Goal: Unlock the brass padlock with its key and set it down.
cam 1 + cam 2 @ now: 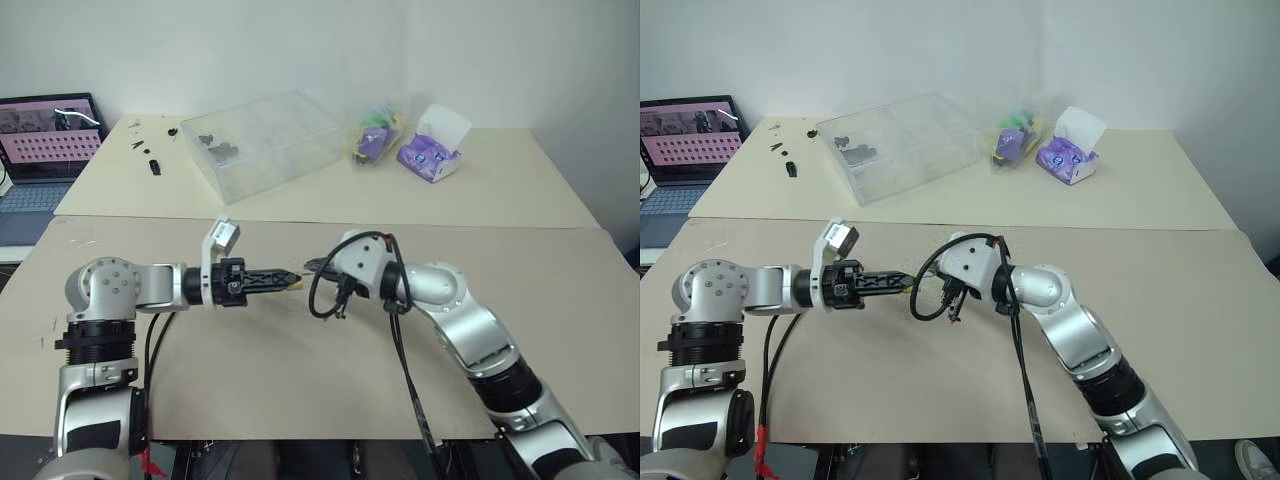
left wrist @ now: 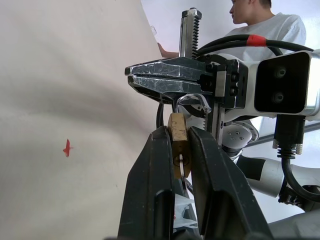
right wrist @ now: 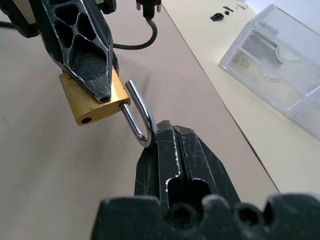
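The right wrist view shows the left hand point(image 3: 102, 92) clamping the small golden brass padlock point(image 3: 95, 102), its silver shackle touching the closed right hand point(image 3: 172, 150).

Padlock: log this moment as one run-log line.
brass padlock: clamped in left gripper, off table | shackle: at shut right gripper's tips | table: brown sheet

The brass padlock point(image 3: 95, 102) is showing a golden metal body with a dull, finely scratched finish, and its shackle point(image 3: 138, 117) is gleaming as smooth polished silver metal. The 2 black fingers point(image 3: 82, 42) gripping it are looking like matt, scuffed plastic. The table point(image 3: 50, 165) is presenting a matt beige surface. The storage box point(image 1: 265, 140) is appearing as clear glossy plastic.
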